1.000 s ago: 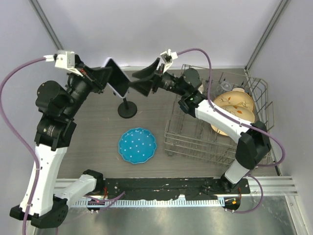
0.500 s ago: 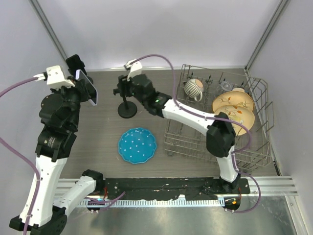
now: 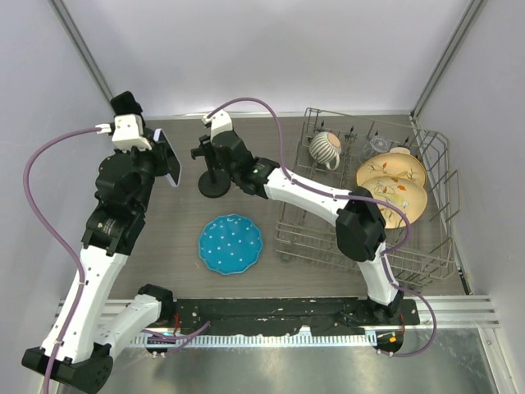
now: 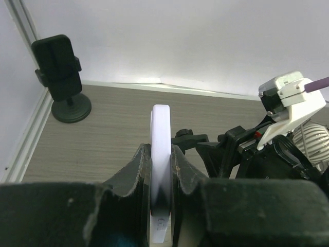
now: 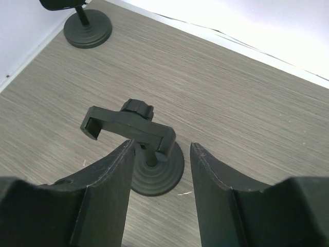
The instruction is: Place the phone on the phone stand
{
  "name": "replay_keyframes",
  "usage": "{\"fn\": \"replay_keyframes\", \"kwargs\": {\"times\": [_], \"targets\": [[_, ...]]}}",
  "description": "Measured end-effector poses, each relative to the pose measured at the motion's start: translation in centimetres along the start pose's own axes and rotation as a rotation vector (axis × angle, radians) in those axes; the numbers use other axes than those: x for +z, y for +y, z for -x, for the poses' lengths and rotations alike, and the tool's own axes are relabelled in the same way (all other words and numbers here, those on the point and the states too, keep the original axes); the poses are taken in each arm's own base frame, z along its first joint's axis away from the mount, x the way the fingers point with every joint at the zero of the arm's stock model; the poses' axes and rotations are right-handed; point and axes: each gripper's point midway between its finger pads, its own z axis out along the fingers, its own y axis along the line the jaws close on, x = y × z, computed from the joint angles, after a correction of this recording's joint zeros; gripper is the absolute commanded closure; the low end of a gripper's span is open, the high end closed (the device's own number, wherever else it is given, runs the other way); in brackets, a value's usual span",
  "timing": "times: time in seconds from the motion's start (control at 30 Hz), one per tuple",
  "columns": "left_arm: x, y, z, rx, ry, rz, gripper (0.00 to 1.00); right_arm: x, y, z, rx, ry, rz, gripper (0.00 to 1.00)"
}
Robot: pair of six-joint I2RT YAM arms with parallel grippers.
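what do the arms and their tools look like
The left arm and right arm have white links between bulky black joints. A purple cable loops to a white camera block at each wrist. The left tool and right tool each have two thick, matte black fingers.

The only marking stands on the slim white phone (image 4: 160,170), seen edge-on in the left wrist view. It is a tiny dark print (image 4: 160,224) low on the phone's narrow rim (two or three characters, perhaps a curved letter followed by a digit), too small and blurred to read with certainty. The top view shows the same phone tilted, with no print that can be made out. On every other surface in the three views, no text, brand, number or sign is legible.
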Motion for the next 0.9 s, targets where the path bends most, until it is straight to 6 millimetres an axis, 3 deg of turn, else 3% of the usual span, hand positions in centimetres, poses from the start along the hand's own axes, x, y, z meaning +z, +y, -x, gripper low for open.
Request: {"fn": "replay_keyframes", "kwargs": {"times": [0.17, 0.37, 0.9], "targets": [[0.1, -0.5, 0.6, -0.006, -0.023, -0.026, 1.0, 0.1, -0.6, 0.0, -0.005, -0.001, -0.017, 0.48], [0.3, -0.6, -0.3, -0.003, -0.009, -0.038, 1.0, 0.5, -1.2, 0.1, 0.005, 0.001, -0.005, 0.58], [0.9, -1.4, -0.8, -0.014, 0.009, -0.101, 1.0, 0.9, -1.0, 0.1, 0.013, 0.012, 0.062, 0.59]]}}
